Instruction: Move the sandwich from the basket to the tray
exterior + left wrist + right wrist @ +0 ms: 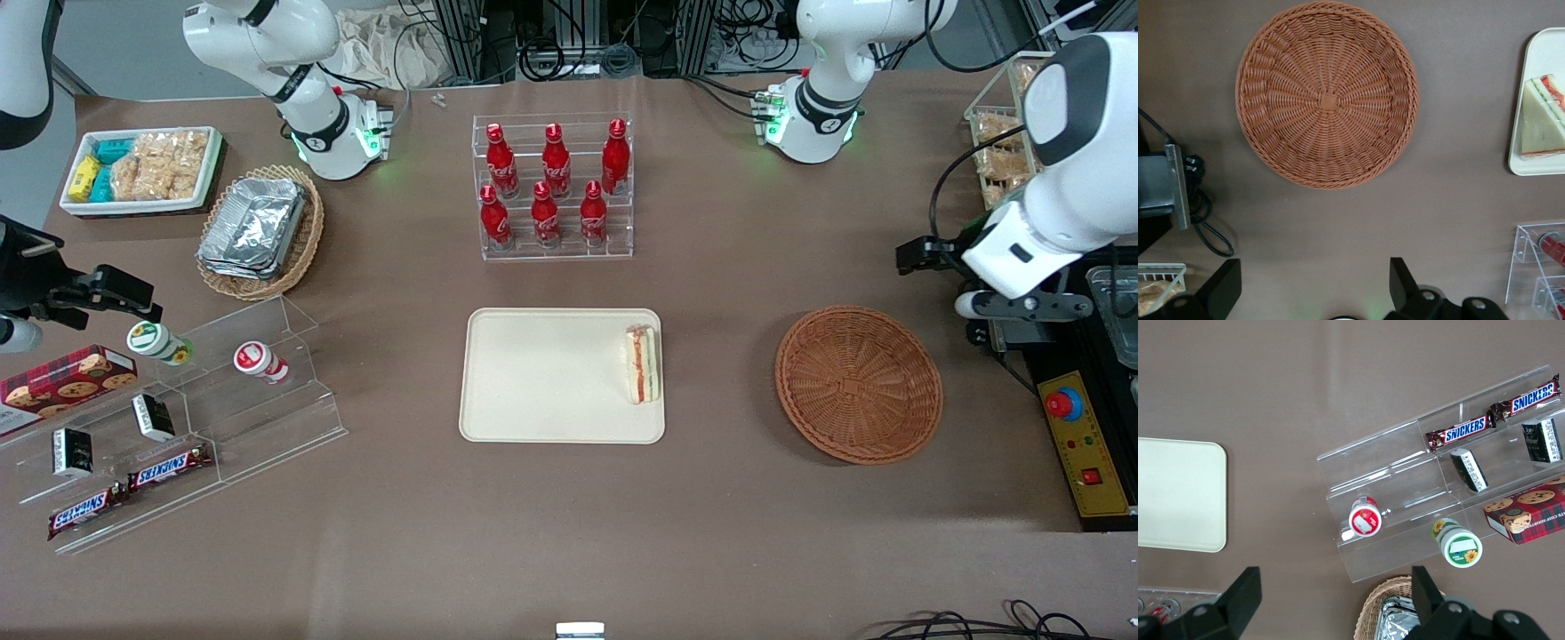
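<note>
The sandwich (642, 363) (1541, 120) lies on the cream tray (551, 373) (1546, 40), at the tray's edge nearest the basket. Nothing is in the round reddish-brown wicker basket (858, 384) (1327, 93), which sits beside the tray toward the working arm's end of the table. My gripper (916, 256) (1313, 267) hangs above the table, a little farther from the front camera than the basket and off its rim. It is open, with bare brown tabletop between its fingers.
A clear rack of red bottles (556, 187) stands farther from the front camera than the tray. Toward the parked arm's end are an acrylic snack shelf (178, 418), a tan basket of foil containers (262, 231) and a white snack tray (142, 169). A control box (1080, 444) sits beside the basket.
</note>
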